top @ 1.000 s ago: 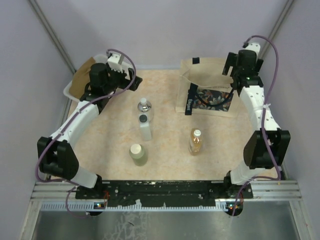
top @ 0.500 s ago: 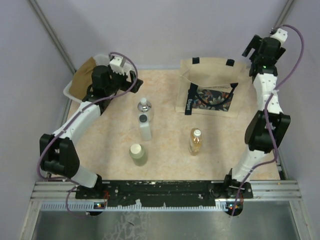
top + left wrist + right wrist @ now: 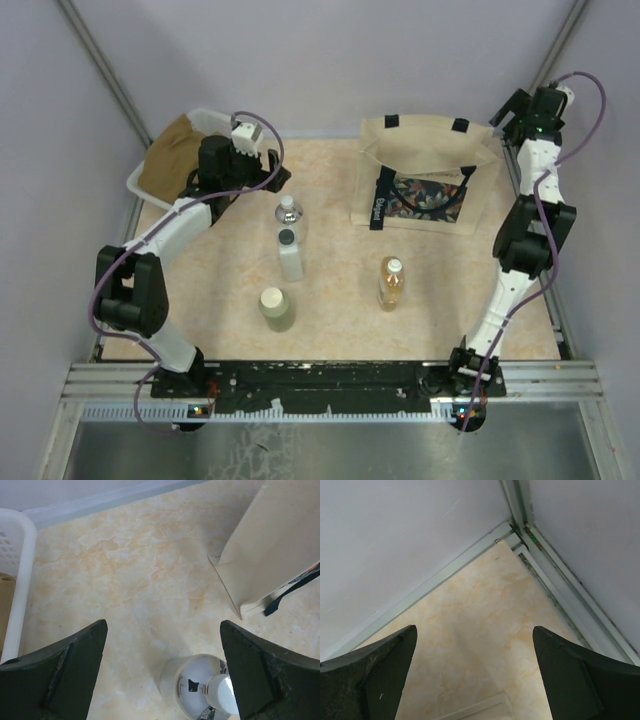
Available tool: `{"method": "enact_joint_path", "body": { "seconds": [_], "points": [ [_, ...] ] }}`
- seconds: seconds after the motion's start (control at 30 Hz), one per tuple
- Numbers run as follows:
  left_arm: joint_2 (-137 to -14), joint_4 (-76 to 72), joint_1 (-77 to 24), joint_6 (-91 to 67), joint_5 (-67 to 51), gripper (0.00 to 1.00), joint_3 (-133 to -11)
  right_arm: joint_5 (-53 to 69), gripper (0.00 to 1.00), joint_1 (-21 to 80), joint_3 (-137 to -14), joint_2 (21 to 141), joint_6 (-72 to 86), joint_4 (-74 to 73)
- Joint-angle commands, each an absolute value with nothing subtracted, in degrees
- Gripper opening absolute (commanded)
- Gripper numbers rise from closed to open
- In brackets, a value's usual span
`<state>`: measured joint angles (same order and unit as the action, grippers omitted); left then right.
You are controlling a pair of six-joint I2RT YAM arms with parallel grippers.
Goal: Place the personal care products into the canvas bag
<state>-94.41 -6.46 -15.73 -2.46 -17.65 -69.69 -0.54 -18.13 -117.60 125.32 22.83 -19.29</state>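
While both arms hover with nothing in them, we start with the big item: the canvas bag (image 3: 415, 175) stands at the far right of the table (image 3: 330, 340). We judge it soft, light and floppy, likely to sag or tip if a bottle clips its rim, so drops should come straight down through the open mouth. It is beige, with black strap handles, a dark floral front panel and white lettering on one strap. Next down in size, the left gripper (image 3: 275, 170) has its jaws spread wide and empty, poised just behind the clear bottle (image 3: 289, 215). The right gripper (image 3: 510, 105) is equally wide and empty, up by the bag's far right corner, its camera seeing only bare tabletop, wall and a corner of the bag. Now the bottles, all four upright on the table, none in the bag yet. We reckon they are light, stiff and smooth-sided, so slippery and easy to topple. The best hold is across the body below the shoulder, not on the cap. The clear one wears a white cap. The white bottle (image 3: 290, 258) with a black cap sits just in front of it, so close we cannot tell if they touch. The amber bottle (image 3: 392, 285), white-capped, stands alone in front of the bag. The pale green bottle (image 3: 276, 311), cream-capped, is nearest the arm bases.
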Motion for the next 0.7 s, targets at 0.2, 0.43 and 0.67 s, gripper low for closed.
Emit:
{"method": "enact_joint_path", "body": {
  "seconds": [0.2,0.43,0.67],
  "points": [
    [-93.11,-8.57,-15.91,-2.15,-19.69,0.99,-70.47,3.57,0.99,-15.31,-124.09,123.6,22.19,-28.2],
    [-90.94,-8.18,-15.91,-2.41,-19.75,1.0,-69.36,1.16,0.99,-10.56,-116.64,119.29,21.4,-28.21],
    [-88.92,-7.66,-15.91,-2.11,-19.21,1.0,-68.24,2.59,0.99,-8.6,-105.33,114.36,23.29,-23.05]
  ]
}}
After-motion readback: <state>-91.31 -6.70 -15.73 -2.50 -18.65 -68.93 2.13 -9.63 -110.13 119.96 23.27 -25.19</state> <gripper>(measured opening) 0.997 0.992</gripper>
